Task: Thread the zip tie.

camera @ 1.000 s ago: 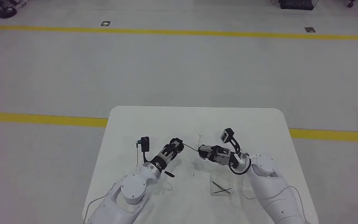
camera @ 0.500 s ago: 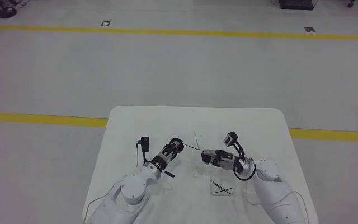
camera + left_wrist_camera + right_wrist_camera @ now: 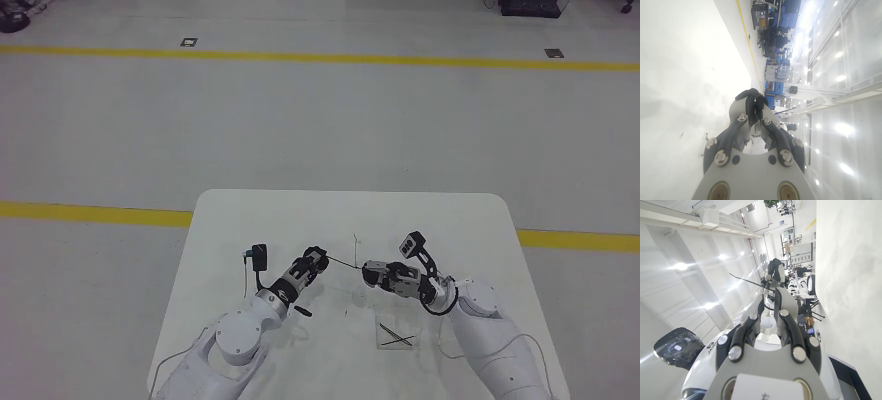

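Note:
A thin black zip tie (image 3: 343,264) is stretched above the white table (image 3: 450,220) between my two grippers, and its free tail sticks up toward the far side. My left gripper (image 3: 317,261) is shut on one end, with black material pinched at its tips (image 3: 755,106). My right gripper (image 3: 369,272) is partly open around the other part of the strap. In the right wrist view the zip tie (image 3: 745,280) runs as a slim line across to the partly open right gripper (image 3: 774,291), and the left gripper (image 3: 774,266) faces it just beyond.
Several spare black zip ties (image 3: 395,340) lie crossed in a clear holder near the table's front edge, by the right arm. The far half of the table is bare white surface, and grey floor with yellow lines lies beyond it.
My right gripper has shifted slightly to the right, away from the left gripper, and the strap's tail swayed a little. The left arm has kept still.

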